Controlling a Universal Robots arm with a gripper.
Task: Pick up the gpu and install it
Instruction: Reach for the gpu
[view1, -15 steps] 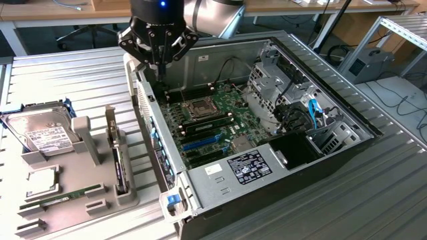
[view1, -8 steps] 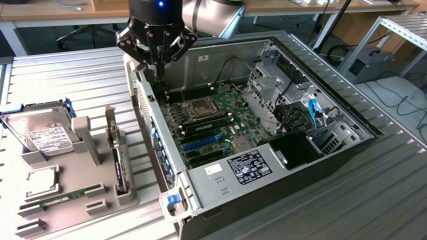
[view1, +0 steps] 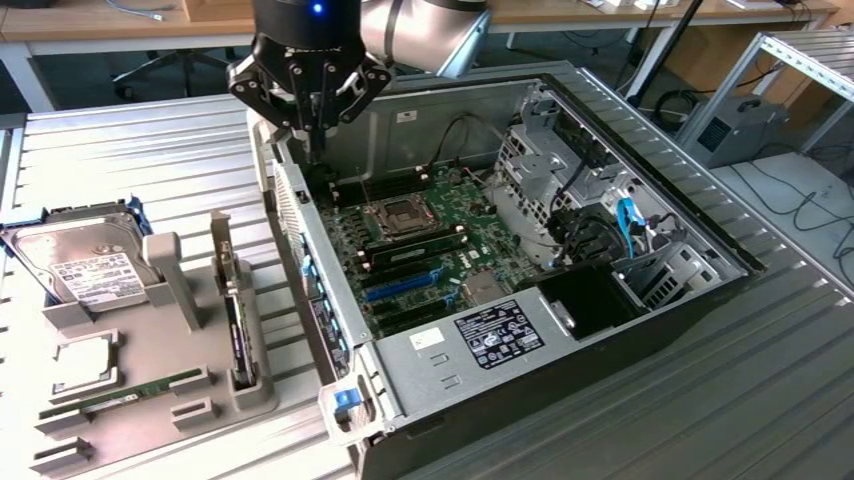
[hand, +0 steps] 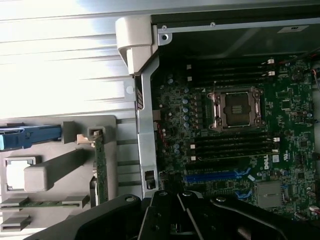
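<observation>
We are at the start of the pick: nothing has been lifted yet. The gripper (view1: 318, 128) hangs with its jaws drawn together and empty above the far corner of the open case (view1: 400, 110), at about 11 o'clock of the board (view1: 427, 235) in the exterior view.

The gpu (view1: 238, 330) stands on edge in a slot of the grey holder (view1: 147, 330) outside the case, at roughly 7 o'clock from the gripper and well apart from it. Its silver bracket points up at the far end. The drive (view1: 80, 265) sits at 10 o'clock on the same holder, and the memory stick (view1: 127, 392) at 7 o'clock of it, both clear of the card.

From the wrist, we look straight down on the board, with the gripper (hand: 175, 225) dark at the frame's edge. The gpu (hand: 101, 167) shows there as a thin strip on edge in its holder slot, beside the case wall.

As we judge it, the pick calls for the jaws to part, the arm to cross over the case wall to the holder, and the wrist to line up with the card's long top edge. The grip needs to land on the bare board, away from the fan and bracket. The blue slot (view1: 400, 285) lies open on the board, at 5 o'clock from the socket.
</observation>
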